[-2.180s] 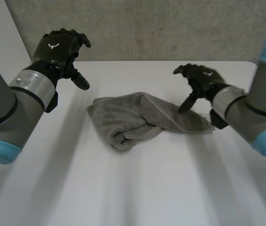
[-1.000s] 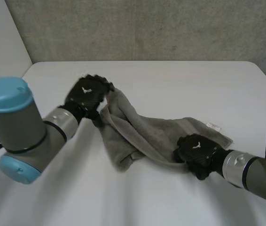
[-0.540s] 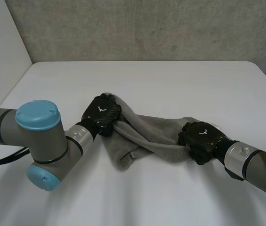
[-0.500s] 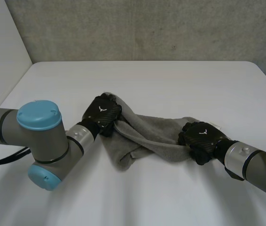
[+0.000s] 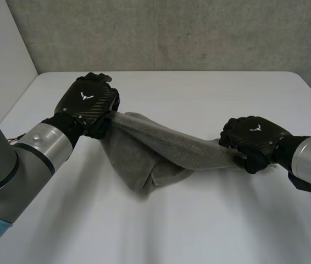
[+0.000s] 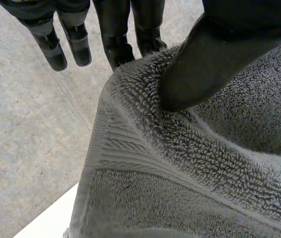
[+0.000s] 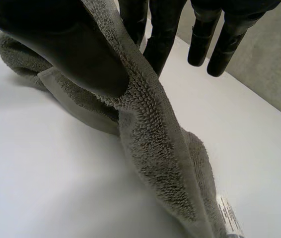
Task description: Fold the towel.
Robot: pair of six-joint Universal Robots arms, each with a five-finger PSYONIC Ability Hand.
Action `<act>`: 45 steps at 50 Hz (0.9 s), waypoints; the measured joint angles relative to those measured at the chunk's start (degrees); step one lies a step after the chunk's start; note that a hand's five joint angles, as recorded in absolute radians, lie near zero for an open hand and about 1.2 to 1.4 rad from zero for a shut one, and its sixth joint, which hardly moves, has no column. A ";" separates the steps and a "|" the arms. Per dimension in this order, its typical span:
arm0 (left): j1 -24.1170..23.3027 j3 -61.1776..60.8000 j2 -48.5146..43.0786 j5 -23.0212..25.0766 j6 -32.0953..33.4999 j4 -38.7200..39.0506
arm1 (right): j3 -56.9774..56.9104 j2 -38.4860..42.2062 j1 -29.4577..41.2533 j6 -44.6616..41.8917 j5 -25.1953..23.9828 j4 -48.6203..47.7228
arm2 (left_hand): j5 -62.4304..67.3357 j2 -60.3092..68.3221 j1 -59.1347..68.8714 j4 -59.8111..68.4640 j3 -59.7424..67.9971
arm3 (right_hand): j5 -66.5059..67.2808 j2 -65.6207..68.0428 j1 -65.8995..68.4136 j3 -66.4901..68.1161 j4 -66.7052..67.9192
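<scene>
A grey terry towel (image 5: 155, 151) hangs stretched between my two hands above the white table (image 5: 199, 93), its middle sagging in a bunch onto the tabletop. My left hand (image 5: 89, 104) is shut on the towel's left end; in the left wrist view the thumb (image 6: 205, 64) presses the towel (image 6: 190, 163) against the fingers (image 6: 115, 39). My right hand (image 5: 251, 137) is shut on the right end; in the right wrist view the thumb (image 7: 76, 54) pinches the towel edge (image 7: 155, 148) against the fingers (image 7: 155, 34). A white label (image 7: 230, 215) sits on that end.
The table's bare top spreads all round the towel. A grey concrete wall (image 5: 172, 33) stands behind the table's far edge.
Both hands have risen and moved apart with the towel's ends, pulling it taut between them. The left hand, open a second ago, has shut on its end.
</scene>
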 measured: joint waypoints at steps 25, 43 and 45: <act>1.43 39.60 -8.62 -4.77 -0.85 17.02 | -46.62 11.02 6.49 30.76 10.38 -32.44 | 0.63 0.43 0.27 0.00 0.00 | 0.28 0.78 0.00 0.00 0.00; 10.27 -1.24 -4.66 4.80 1.15 24.01 | -7.22 5.87 5.71 15.69 1.95 -31.60 | 0.96 0.69 0.28 0.00 0.00 | 0.33 0.79 -0.02 0.00 0.00; 10.96 -5.29 -5.40 5.97 2.16 23.88 | -3.55 5.92 5.73 13.19 1.85 -31.47 | 0.95 0.70 0.28 0.00 0.00 | 0.33 0.79 -0.02 0.00 0.00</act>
